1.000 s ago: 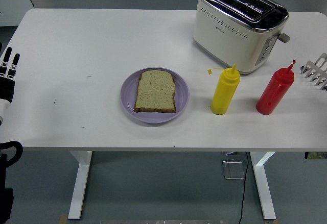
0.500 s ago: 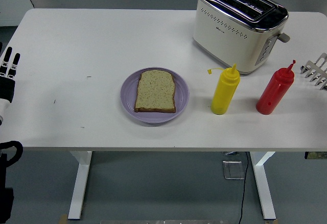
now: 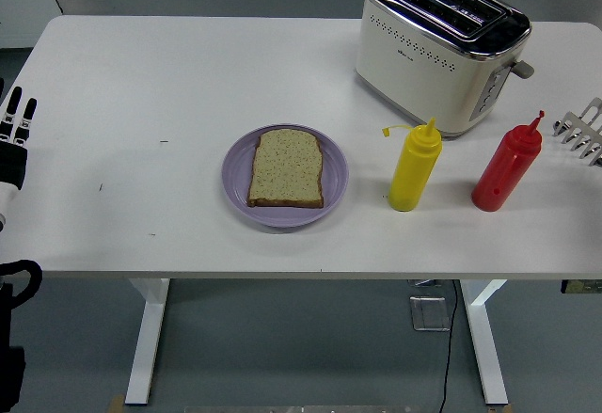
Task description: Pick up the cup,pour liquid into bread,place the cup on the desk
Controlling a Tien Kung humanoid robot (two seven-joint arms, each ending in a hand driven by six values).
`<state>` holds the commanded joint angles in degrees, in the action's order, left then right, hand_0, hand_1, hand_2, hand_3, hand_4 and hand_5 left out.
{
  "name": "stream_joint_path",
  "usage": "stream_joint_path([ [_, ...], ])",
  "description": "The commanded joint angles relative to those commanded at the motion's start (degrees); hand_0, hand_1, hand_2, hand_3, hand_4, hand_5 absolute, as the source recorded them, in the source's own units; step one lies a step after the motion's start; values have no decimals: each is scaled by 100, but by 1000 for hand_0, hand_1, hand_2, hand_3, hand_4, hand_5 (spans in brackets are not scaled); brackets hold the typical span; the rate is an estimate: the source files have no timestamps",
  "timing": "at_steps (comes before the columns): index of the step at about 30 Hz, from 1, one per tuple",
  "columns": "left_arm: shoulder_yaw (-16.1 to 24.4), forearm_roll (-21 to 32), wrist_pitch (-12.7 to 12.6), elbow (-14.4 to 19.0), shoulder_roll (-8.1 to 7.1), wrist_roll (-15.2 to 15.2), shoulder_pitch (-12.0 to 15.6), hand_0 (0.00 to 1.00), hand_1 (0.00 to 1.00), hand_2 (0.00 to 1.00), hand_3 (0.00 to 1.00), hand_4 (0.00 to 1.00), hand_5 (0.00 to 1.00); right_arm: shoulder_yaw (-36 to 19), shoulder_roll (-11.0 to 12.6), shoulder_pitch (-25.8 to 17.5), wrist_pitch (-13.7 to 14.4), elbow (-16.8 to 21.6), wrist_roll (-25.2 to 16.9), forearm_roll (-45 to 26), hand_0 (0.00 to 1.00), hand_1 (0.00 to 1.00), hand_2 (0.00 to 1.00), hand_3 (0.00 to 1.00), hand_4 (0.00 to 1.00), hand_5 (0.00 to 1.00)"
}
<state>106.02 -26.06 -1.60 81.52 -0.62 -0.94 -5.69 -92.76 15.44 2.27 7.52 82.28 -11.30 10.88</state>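
Note:
A slice of bread [image 3: 286, 167] lies flat on a purple plate [image 3: 239, 190] in the middle of the white table. To its right stand a yellow squeeze bottle [image 3: 414, 167] with its cap hanging off, and a red squeeze bottle [image 3: 506, 166]. No cup shows. My left hand [image 3: 13, 129] rests at the left edge, fingers straight and holding nothing. Only the silver fingers of my right hand [image 3: 583, 131] show at the right edge, spread, a short way right of the red bottle and not touching it.
A cream and chrome toaster [image 3: 440, 46] stands at the back right, just behind the two bottles. The table [image 3: 141, 84] has bare surface to the left of the plate and along the front edge.

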Motion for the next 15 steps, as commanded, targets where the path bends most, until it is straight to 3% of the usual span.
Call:
stream_joint_path([
  [15,-19,2,4,2,-1,3,11,787,745,746,705,517,991,-37,3,-24,37,-24,-40,-70,744,679,693,691,448,475],
])
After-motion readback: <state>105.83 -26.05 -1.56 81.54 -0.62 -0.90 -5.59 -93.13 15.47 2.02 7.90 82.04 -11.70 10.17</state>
